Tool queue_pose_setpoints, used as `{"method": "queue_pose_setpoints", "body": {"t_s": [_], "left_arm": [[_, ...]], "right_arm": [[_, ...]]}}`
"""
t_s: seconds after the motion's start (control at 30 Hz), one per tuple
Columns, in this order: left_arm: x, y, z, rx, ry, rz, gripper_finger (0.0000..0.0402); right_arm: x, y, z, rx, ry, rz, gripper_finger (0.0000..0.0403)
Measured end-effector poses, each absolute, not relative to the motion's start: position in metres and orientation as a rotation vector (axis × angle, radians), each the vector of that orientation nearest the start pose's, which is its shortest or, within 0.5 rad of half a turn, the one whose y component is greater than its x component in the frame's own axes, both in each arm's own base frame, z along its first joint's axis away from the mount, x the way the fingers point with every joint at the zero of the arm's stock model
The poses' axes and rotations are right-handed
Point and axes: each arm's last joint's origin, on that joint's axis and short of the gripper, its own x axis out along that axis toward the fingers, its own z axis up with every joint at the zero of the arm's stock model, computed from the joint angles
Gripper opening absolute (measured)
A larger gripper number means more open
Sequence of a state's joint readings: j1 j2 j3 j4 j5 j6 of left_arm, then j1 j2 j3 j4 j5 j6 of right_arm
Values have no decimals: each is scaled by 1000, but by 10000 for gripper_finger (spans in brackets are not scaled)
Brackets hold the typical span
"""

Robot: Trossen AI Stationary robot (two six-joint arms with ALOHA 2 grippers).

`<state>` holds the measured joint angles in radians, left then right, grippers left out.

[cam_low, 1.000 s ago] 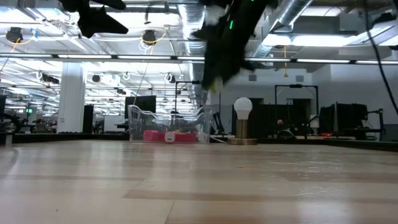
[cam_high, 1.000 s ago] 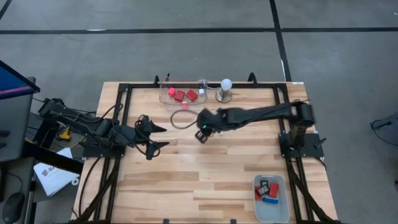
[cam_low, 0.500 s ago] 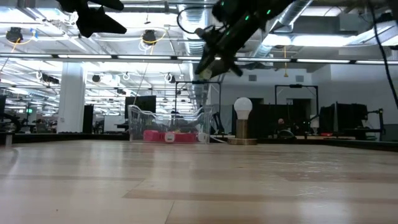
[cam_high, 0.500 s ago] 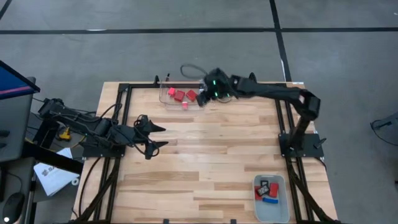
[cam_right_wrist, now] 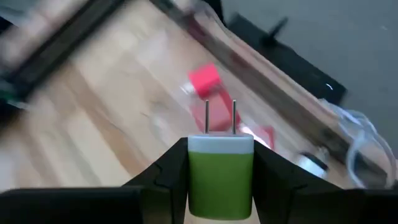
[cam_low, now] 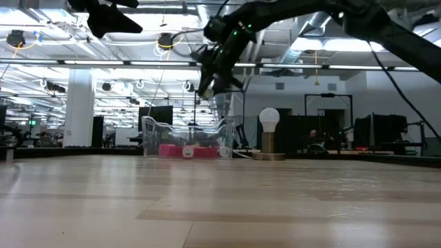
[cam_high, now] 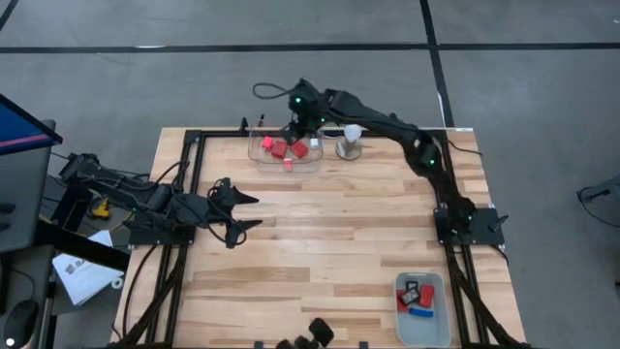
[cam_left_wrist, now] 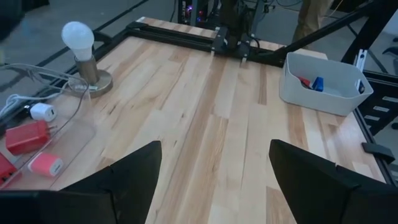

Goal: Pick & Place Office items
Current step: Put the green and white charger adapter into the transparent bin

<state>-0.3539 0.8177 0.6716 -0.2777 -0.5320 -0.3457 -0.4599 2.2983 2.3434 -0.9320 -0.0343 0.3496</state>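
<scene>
1. Right wrist view: right gripper [cam_right_wrist: 221, 163] fingers clamp a green plug [cam_right_wrist: 221, 174] (prongs outward) above the clear tray [cam_high: 260, 155].
2. Likely carrying step; next, lower and release.
3. Left gripper [cam_left_wrist: 211, 174] waits over the counter [cam_high: 329, 242], fingers spread.

Even, bright overhead light falls on the tabletop [cam_high: 320, 242]; the right wrist view's background is motion-blurred; shadows are soft.

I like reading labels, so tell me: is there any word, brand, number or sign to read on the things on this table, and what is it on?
None can be read.
Green plug in the right gripper: plain face, no print.
Red blocks in the clear tray: nothing legible.
Paper sheet beside the table: print too small to read.
</scene>
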Motion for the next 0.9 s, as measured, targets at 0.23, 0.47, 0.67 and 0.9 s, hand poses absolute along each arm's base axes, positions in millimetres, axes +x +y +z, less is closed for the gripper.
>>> {"method": "queue_pose_setpoints", "body": {"t_s": [0.23, 0.47, 0.67, 0.9], "left_arm": [[169, -47, 281, -190, 348, 244, 296], [169, -47, 281, -199, 349, 246, 296], [169, -47, 281, -204, 353, 248, 296], [169, -47, 281, -205, 355, 245, 296]], "right_arm": [[445, -229, 245, 544, 994, -596, 122], [452, -238, 233, 527, 949, -592, 122], [453, -241, 220, 541, 985, -602, 122], [454, -240, 219, 542, 985, -600, 122]]}}
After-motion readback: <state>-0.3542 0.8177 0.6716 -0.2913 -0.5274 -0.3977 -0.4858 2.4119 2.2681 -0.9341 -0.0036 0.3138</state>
